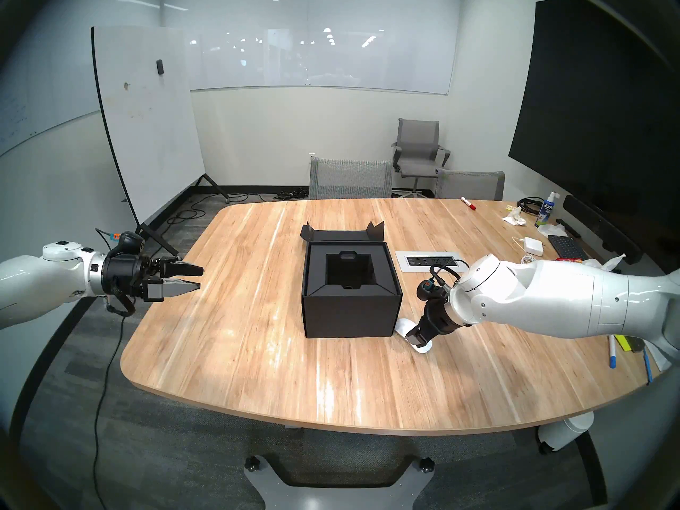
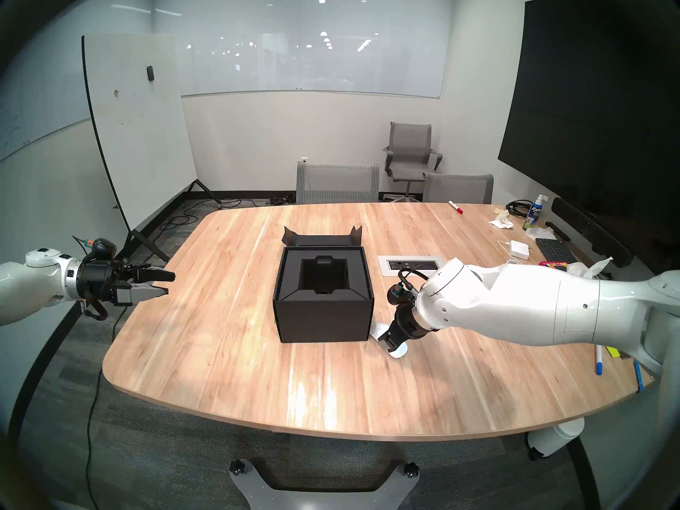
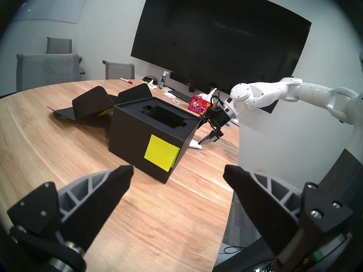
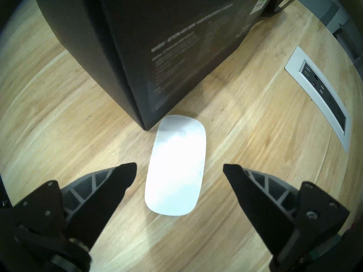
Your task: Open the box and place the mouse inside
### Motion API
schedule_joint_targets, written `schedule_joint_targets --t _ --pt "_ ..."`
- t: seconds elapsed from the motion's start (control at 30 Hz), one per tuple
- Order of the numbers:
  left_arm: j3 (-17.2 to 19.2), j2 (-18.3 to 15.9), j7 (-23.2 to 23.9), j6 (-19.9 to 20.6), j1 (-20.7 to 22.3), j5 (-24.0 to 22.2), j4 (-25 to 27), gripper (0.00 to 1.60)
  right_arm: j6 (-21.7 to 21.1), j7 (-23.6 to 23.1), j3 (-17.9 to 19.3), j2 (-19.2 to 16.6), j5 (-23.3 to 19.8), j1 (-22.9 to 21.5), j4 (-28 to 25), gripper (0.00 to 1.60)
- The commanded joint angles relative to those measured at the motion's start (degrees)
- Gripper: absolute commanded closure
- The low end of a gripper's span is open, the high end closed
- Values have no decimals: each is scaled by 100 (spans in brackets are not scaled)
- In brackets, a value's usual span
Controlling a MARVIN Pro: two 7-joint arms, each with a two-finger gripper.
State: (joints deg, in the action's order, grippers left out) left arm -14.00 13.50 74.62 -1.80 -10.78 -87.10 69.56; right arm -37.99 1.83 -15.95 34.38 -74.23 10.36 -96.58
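Box (image 1: 349, 310): black cardboard cube at the middle of the table (image 1: 257, 369), lid flap (image 1: 340, 235) folded back behind it. Opening is judged done; the flap lies back so nothing overhangs the top.
Box insert (image 1: 349, 268): black recessed tray with a square well, empty and facing up, ready to take the mouse.
Box markings: yellow-green sticky note (image 3: 162, 154) on the side toward the left arm; pale small print on the side toward the mouse.
Mouse (image 4: 176, 165): flat, smooth, glossy white oval lying flat on the table at the box's near right corner, its far end just beside that corner; contact cannot be told. Not yet in the box.
Right gripper (image 4: 179, 167): tilted down over the mouse, jaws spread wide, one finger to each long side, so a close would pinch it across its width. Nothing held.
Left gripper (image 1: 200, 277): level at the table's left edge, well apart from the box, jaws wide and empty; apparently parked clear of the working arm.
Step in hand: lining up the pick.
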Motion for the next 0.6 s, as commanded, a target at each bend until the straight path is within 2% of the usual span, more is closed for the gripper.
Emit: schedule_joint_targets --t 0.0,0.57 --pt "65 14 -1 6 65 -48 14 0 93 -174 63 58 -40 -24 60 0" --pt "66 14 -1 6 65 -48 14 0 156 -220 56 33 -188 78 108 0"
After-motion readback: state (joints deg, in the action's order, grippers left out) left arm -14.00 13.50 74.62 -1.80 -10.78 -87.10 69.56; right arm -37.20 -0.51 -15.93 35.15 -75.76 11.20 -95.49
